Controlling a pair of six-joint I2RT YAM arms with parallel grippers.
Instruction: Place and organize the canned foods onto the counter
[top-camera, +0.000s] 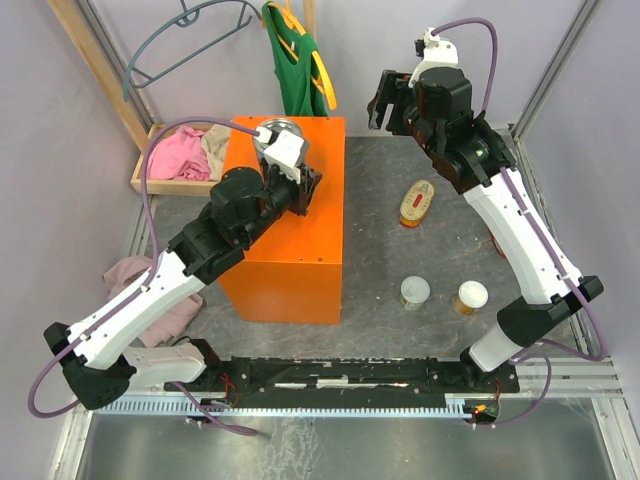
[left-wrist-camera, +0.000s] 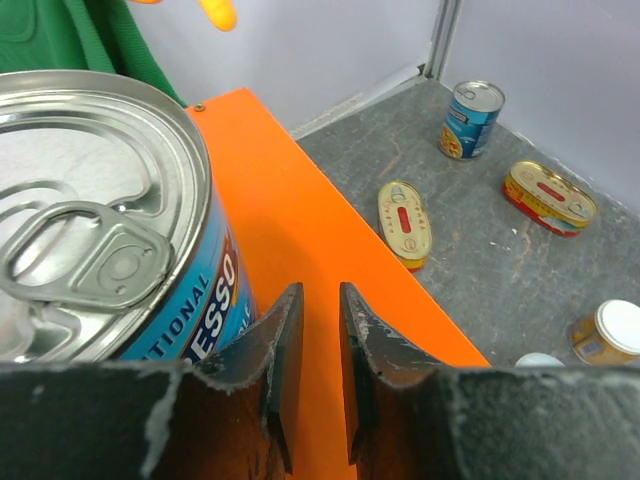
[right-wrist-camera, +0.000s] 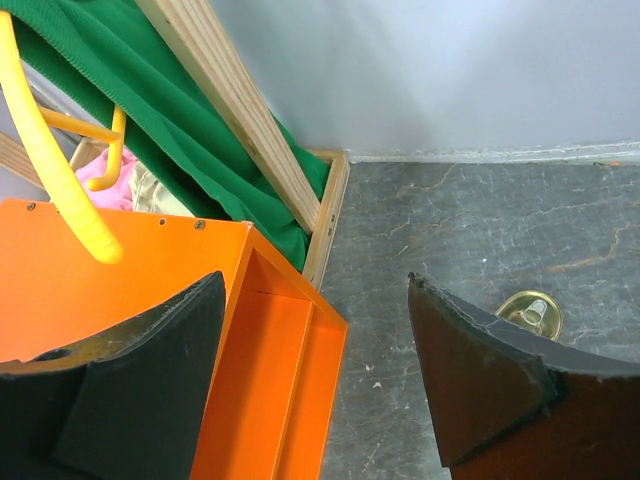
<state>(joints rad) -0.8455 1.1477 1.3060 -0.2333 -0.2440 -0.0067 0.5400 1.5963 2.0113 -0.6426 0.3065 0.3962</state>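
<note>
A tall blue-labelled can with a silver pull-tab top stands upright on the orange counter, at its back left corner. My left gripper is shut just right of that can, over the counter top, with nothing between its fingers. On the grey floor lie a second blue can, two oval yellow-red tins and two white-lidded cans. One oval tin lies right of the counter. My right gripper hangs open and empty above the floor right of the counter.
A wooden tray of pink and beige clothes sits left of the counter. A green garment hangs on a yellow hanger from a wooden frame. A pink cloth lies by my left arm. Grey walls close the back and sides.
</note>
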